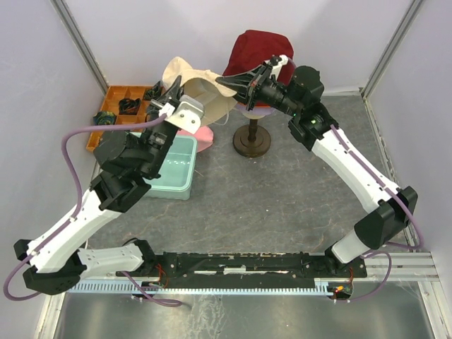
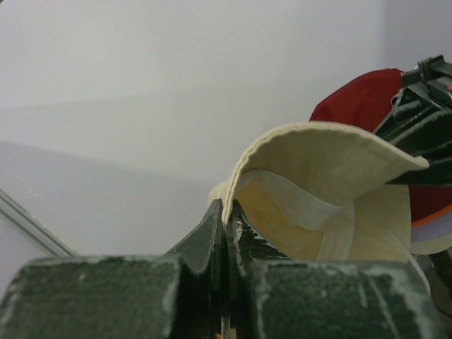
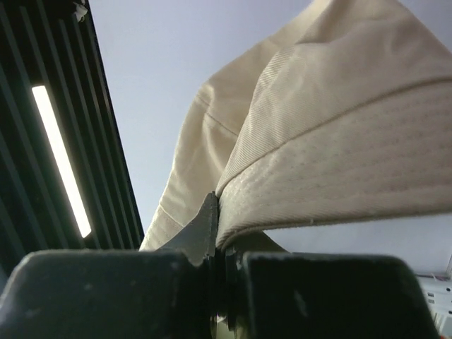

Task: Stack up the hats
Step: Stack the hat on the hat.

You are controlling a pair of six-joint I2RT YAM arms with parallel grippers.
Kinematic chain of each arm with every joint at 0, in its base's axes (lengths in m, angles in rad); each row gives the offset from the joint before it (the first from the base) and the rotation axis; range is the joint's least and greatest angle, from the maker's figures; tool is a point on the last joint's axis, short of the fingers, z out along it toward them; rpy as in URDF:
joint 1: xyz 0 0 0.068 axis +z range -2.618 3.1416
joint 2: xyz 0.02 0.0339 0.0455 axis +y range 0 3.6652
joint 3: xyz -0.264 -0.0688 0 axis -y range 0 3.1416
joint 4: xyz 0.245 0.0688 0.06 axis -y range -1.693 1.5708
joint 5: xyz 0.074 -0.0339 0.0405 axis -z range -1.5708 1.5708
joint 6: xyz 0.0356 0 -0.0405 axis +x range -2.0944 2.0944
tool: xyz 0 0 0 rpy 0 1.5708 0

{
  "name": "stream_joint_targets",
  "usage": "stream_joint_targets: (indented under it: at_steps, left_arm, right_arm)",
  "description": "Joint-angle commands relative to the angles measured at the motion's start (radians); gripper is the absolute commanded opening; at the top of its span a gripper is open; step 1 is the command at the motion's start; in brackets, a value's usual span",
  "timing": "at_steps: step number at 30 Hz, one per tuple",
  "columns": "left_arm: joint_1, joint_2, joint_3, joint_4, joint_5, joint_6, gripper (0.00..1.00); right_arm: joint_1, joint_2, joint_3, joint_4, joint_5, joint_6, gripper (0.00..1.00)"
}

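Observation:
A cream-beige hat [image 1: 201, 88] hangs in the air between both grippers, left of the stand. My left gripper [image 1: 169, 90] is shut on its left brim, as the left wrist view shows [image 2: 227, 208]. My right gripper [image 1: 226, 81] is shut on its right brim, as the right wrist view shows [image 3: 217, 212]. A dark red hat [image 1: 258, 49] sits on top of the stand, just right of the cream hat [image 2: 325, 162]. An orange edge [image 2: 432, 215] and a lavender brim [image 1: 263, 111] show under it. A pink hat [image 1: 203, 135] lies on the table below my left gripper.
A teal bin [image 1: 173, 169] stands under my left arm. An orange tray [image 1: 123, 106] with dark parts is at the back left. The stand's round dark base [image 1: 252, 141] is on the grey table. Walls close in on the left, back and right.

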Motion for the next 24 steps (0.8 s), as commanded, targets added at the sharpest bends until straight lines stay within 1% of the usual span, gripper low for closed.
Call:
stream_joint_targets:
  at_steps: [1, 3, 6, 8, 13, 14, 16, 19, 22, 24]
  left_arm:
    - [-0.006, -0.035, -0.049, 0.125, -0.036, -0.054, 0.03]
    - [-0.006, -0.059, -0.084, 0.185, -0.057, -0.057, 0.06]
    - [-0.007, -0.092, -0.118, 0.232, -0.074, -0.07, 0.2]
    - [-0.007, -0.105, -0.118, 0.239, -0.11, -0.09, 0.28]
    - [-0.006, -0.142, -0.129, 0.235, -0.205, -0.162, 0.46]
    - [-0.006, -0.153, -0.138, 0.237, -0.221, -0.179, 0.49]
    - [-0.005, -0.177, -0.167, 0.247, -0.238, -0.222, 0.58]
    - [-0.006, -0.2, -0.221, 0.263, -0.246, -0.285, 0.66]
    - [-0.005, -0.198, -0.243, 0.246, -0.241, -0.365, 0.68]
    - [-0.005, -0.198, -0.268, 0.253, -0.234, -0.405, 0.72]
  right_arm:
    - [0.001, 0.005, 0.132, 0.0, -0.011, -0.067, 0.0]
    - [0.001, 0.02, 0.187, -0.012, -0.026, -0.092, 0.0]
    - [0.001, 0.045, 0.261, -0.004, -0.039, -0.11, 0.0]
    - [0.0, 0.066, 0.306, 0.017, -0.044, -0.105, 0.0]
    - [0.002, 0.141, 0.458, 0.07, -0.072, -0.087, 0.0]
    - [0.001, 0.156, 0.499, 0.068, -0.079, -0.088, 0.0]
    - [0.001, 0.198, 0.577, 0.066, -0.094, -0.095, 0.0]
    - [-0.003, 0.264, 0.679, 0.111, -0.098, -0.073, 0.0]
    - [-0.013, 0.357, 0.808, 0.144, -0.1, -0.044, 0.0]
    - [-0.025, 0.426, 0.92, 0.194, -0.091, -0.013, 0.0]
